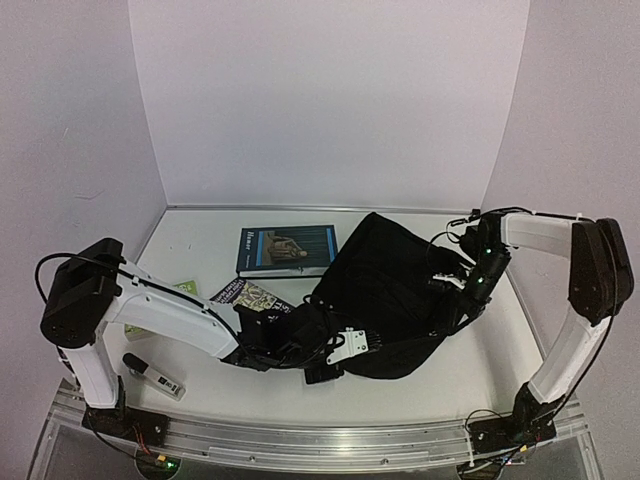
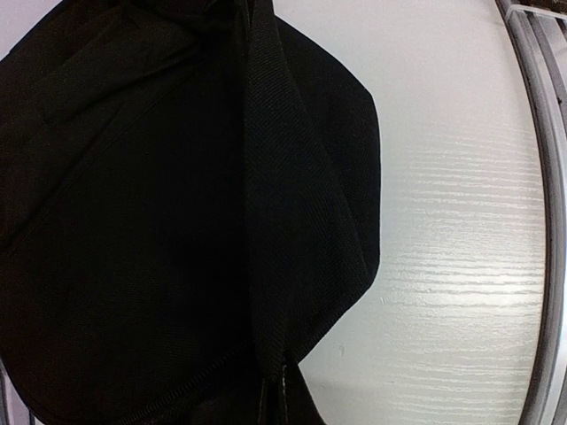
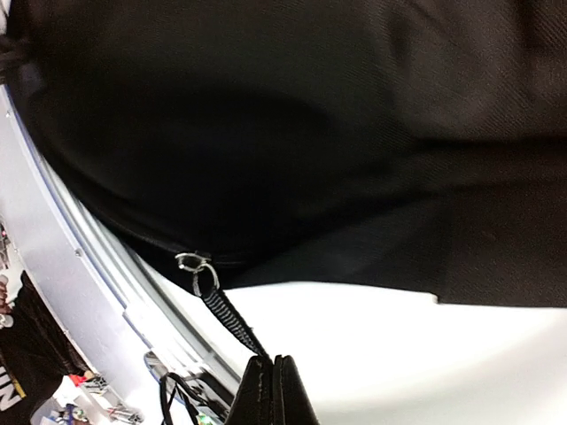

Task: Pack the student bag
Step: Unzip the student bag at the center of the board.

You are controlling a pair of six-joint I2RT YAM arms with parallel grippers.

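The student bag (image 1: 390, 285) is a large soft black backpack lying in the middle of the table. My left gripper (image 1: 372, 342) sits at the bag's near left side. In the left wrist view it (image 2: 279, 390) is shut on a black woven strap (image 2: 275, 221) that runs down the bag (image 2: 124, 248) into the jaws. My right gripper (image 1: 452, 305) is at the bag's right side. In the right wrist view it (image 3: 273, 376) is shut on a striped zipper pull (image 3: 226, 310), which hangs from a metal slider (image 3: 192, 261) on the bag (image 3: 292, 133).
A dark blue book (image 1: 287, 249) lies behind the bag on the left. A book with a patterned cover (image 1: 248, 296) lies partly under my left arm, and a green item (image 1: 186, 288) is beside it. A small white object (image 1: 160, 378) rests near the left base.
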